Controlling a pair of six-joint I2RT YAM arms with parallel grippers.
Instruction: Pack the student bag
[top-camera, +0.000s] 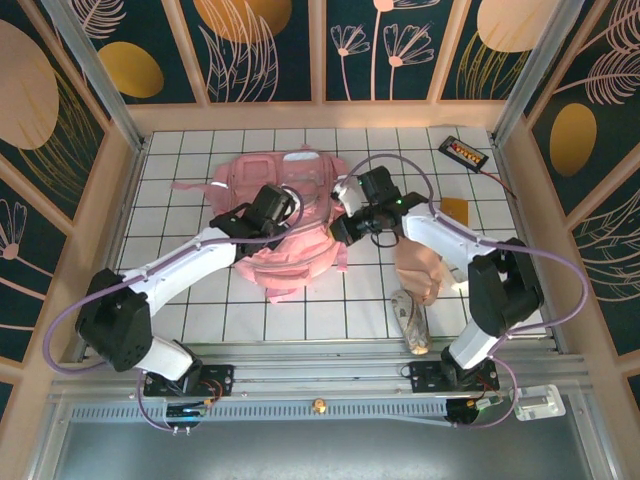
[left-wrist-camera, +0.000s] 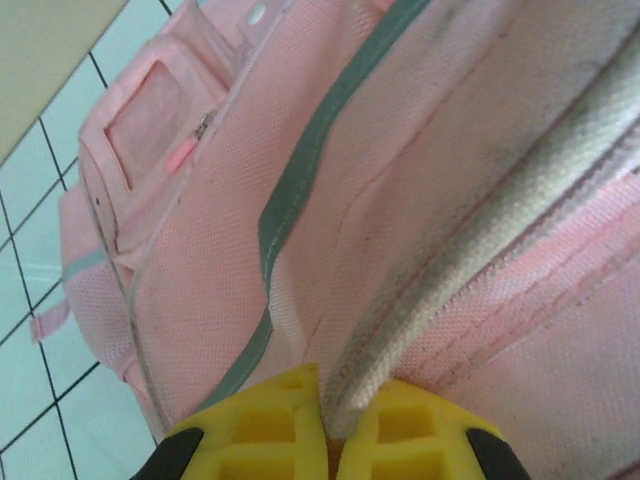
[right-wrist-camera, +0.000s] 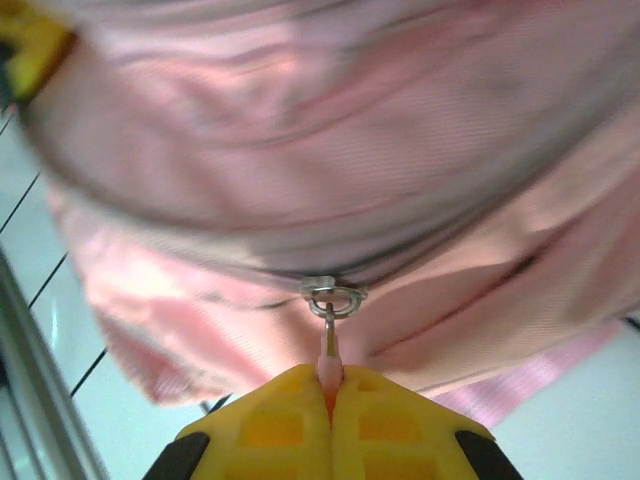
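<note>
1. Lower right of the top view, just beside the right arm's base, a speckled beige elongated object (top-camera: 411, 325) lies on the white gridded surface (top-camera: 300, 310). A tan crumpled soft lump (top-camera: 425, 270) touches its far end. I cannot tell what either one is.
2. At the centre of the top view, the large soft pink fabric student bag (top-camera: 262, 172) lies slumped on the surface, with both arms reaching onto it.
3. The left tool (top-camera: 288, 208) sits on the bag's middle. In the left wrist view its yellow fingers (left-wrist-camera: 250, 440), at the bottom edge, are pressed together on a ridge of bag fabric beside a greyish-white zip band (left-wrist-camera: 480, 240).
4. The right tool (top-camera: 345, 225) meets the bag's right side. In the right wrist view its yellow fingers (right-wrist-camera: 400, 430) pinch a small pink zipper pull (right-wrist-camera: 328, 345), which hangs from a metal ring (right-wrist-camera: 335, 297) on the bag.
5. Farther right lies a flat orange card (top-camera: 455, 210).
6. In the upper right corner of the surface rests a black rectangular device with a yellow label (top-camera: 463, 152).
</note>
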